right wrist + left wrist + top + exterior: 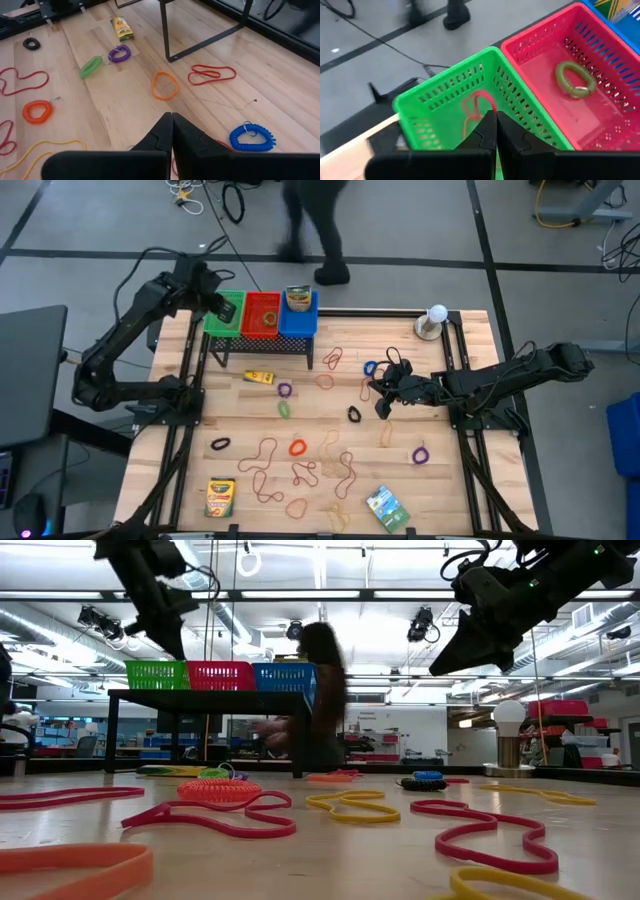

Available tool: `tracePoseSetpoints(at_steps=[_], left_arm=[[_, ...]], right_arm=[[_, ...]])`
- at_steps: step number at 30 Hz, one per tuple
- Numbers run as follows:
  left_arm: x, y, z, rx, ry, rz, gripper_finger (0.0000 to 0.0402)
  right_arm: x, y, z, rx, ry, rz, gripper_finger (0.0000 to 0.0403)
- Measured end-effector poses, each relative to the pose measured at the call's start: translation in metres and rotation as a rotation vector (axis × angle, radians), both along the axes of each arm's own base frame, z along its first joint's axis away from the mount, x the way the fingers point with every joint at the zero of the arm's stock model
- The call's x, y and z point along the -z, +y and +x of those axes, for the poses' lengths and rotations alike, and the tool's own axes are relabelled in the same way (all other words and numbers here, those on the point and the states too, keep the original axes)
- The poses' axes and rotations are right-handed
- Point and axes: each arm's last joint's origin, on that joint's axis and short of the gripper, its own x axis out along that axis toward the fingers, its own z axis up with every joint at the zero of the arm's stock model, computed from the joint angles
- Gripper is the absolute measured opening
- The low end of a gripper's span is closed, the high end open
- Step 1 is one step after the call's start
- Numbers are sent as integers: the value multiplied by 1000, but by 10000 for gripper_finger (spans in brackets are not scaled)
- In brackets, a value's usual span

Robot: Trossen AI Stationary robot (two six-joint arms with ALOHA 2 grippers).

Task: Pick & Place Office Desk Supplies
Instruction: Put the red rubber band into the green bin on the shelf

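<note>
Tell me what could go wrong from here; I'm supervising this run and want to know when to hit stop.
1. The left gripper, shut on the red rubber band above the green basket, sits near the basket's wall; the thin band could cling to the fingers or fall outside.
2. The right gripper hangs shut over the table near the blue coil; descending without opening would probably just push it.
3. A person walks just beyond the table.

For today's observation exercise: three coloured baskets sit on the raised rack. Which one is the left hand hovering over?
The green basket, the end one beside the red basket. The left hand hangs directly above it, fingers together, with a thin red band held between them.
</note>
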Motion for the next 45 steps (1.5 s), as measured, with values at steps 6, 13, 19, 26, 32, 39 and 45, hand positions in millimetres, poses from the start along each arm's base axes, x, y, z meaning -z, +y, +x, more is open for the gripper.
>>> tracePoseSetpoints(at_steps=[6,13,19,26,32,39,45], left_arm=[[17,4,-2,2,-12,-34,5],[21,1,-4,-15,19,-70,60],[18,-3,-6,-8,13,-69,111],[-10,-13,-10,7,-17,-47,139],[-39,-26,-16,10,-66,45,124],[-31,-40,-17,26,-11,55,74],[-42,-66,-16,96,-100,209,12]], right_arm=[[0,0,0,18,-11,21,8],[0,0,0,23,-14,27,8],[0,0,0,29,-18,36,8],[0,0,0,34,-21,41,8],[0,0,0,37,-23,45,8],[0,0,0,48,-30,61,8],[0,0,0,48,-30,61,8]])
